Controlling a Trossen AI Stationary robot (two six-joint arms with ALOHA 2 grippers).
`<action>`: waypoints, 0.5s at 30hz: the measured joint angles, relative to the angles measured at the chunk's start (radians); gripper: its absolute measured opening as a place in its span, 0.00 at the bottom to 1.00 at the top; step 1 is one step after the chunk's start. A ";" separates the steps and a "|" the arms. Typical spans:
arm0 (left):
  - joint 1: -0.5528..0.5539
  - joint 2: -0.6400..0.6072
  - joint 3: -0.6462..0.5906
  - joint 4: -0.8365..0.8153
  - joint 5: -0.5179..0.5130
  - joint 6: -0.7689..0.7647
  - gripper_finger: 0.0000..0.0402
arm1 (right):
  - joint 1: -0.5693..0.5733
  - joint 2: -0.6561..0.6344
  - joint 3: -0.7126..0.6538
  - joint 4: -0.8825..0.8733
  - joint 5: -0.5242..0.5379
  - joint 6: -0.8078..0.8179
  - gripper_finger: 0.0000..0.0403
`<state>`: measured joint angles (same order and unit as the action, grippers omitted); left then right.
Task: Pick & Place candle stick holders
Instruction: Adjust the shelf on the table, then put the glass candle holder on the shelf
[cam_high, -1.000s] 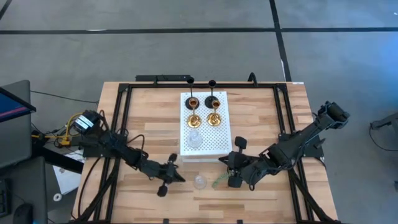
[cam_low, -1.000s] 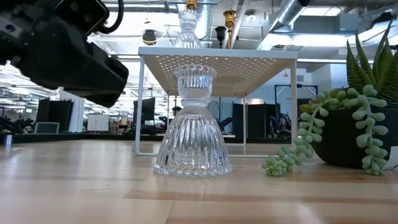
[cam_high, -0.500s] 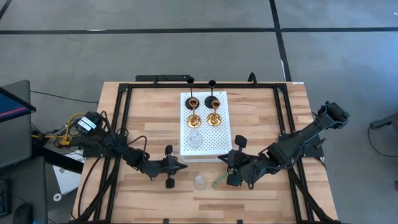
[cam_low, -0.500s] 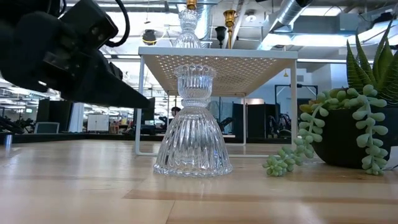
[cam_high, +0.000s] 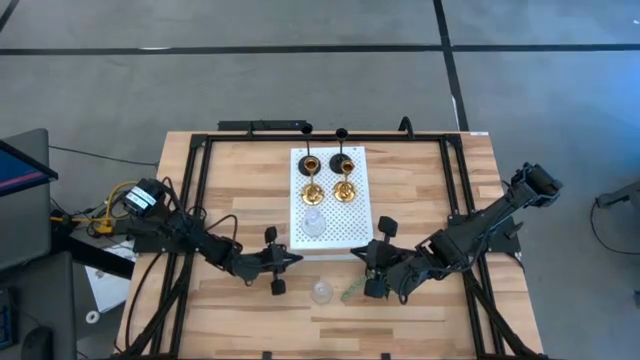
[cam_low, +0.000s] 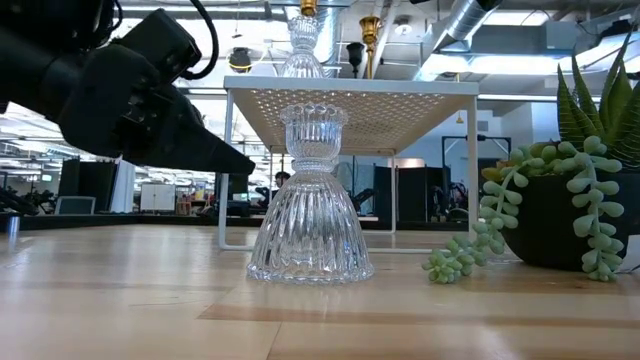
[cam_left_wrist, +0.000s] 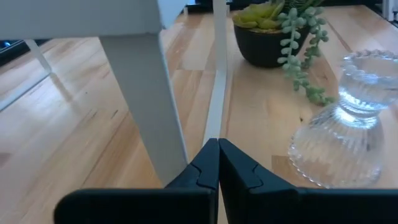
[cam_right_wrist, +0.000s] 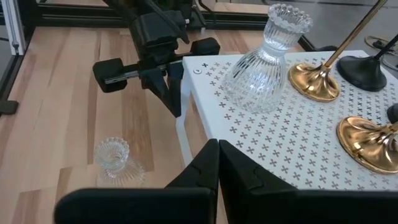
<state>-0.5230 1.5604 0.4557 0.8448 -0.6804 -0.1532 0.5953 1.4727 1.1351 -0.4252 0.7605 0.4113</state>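
The white perforated board (cam_high: 345, 225) holds two black holders (cam_high: 310, 160) at its far edge, two gold ones (cam_high: 313, 190) in the middle and one clear glass one (cam_high: 313, 225) near its front. A second clear glass holder (cam_high: 322, 292) stands on its wide base on the table in front of the board and fills the low view (cam_low: 312, 200). My left gripper (cam_high: 297, 261) is shut, just left of the board's near-left leg (cam_left_wrist: 149, 106), with the glass holder (cam_left_wrist: 339, 143) off to one side. My right gripper (cam_high: 355, 258) is shut by the board's near-right corner (cam_right_wrist: 196, 68).
A small green trailing plant in a dark pot (cam_low: 560, 210) sits on the table just right of the loose glass holder, and it also shows in the left wrist view (cam_left_wrist: 273, 31). A black frame (cam_high: 200, 200) runs around the wooden tabletop. Bare wood lies at the near left and far right.
My left gripper has gone toward the table's far edge and a little right, toward the board's near-left corner, and has turned so that its fingers point toward the table's right. The holders have kept still.
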 joint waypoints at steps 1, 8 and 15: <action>0.006 0.000 -0.003 0.001 0.000 0.000 0.01 | 0.000 0.000 0.000 0.000 0.000 0.000 0.00; 0.037 0.000 -0.047 0.000 -0.008 -0.046 0.01 | 0.000 0.000 0.000 0.000 0.000 0.000 0.00; -0.002 0.000 -0.048 0.089 0.057 -0.050 0.01 | 0.000 0.000 0.000 0.000 0.000 -0.001 0.00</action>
<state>-0.5251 1.5601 0.4072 0.9336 -0.6236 -0.2029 0.5949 1.4727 1.1351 -0.4255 0.7601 0.4105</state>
